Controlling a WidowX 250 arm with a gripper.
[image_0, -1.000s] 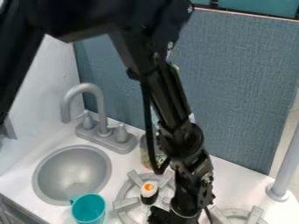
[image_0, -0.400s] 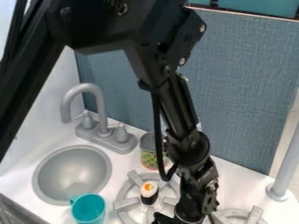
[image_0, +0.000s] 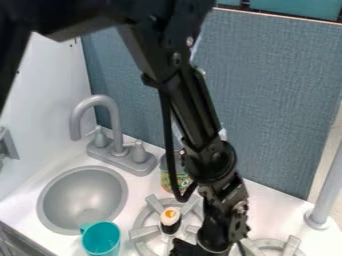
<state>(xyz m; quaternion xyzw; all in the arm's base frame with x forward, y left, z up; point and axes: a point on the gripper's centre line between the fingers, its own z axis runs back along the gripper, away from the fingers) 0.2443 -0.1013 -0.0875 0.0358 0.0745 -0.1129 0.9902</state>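
Note:
The gripper (image_0: 190, 250) hangs at the bottom edge, low over the front of the left burner, its fingertips cut off or hidden below. Just up and left of it, a small sushi piece (image_0: 171, 220) with a white top, orange centre and dark wrap stands on the burner (image_0: 142, 233). I cannot see anything held. Left of the burner, a teal cup (image_0: 101, 238) stands at the counter's front edge. Behind the burner is a can (image_0: 175, 178) with a patterned label, partly covered by the arm.
A round grey sink (image_0: 83, 200) lies at the left, with a grey faucet (image_0: 113, 125) behind it. A second burner (image_0: 270, 246) is at the lower right, near a grey post (image_0: 324, 200). A blue-grey panel (image_0: 274, 100) closes off the back.
Since the last earlier frame, the arm has shifted slightly left, and its upper part has moved left too. The cup, sushi and can have stayed where they were.

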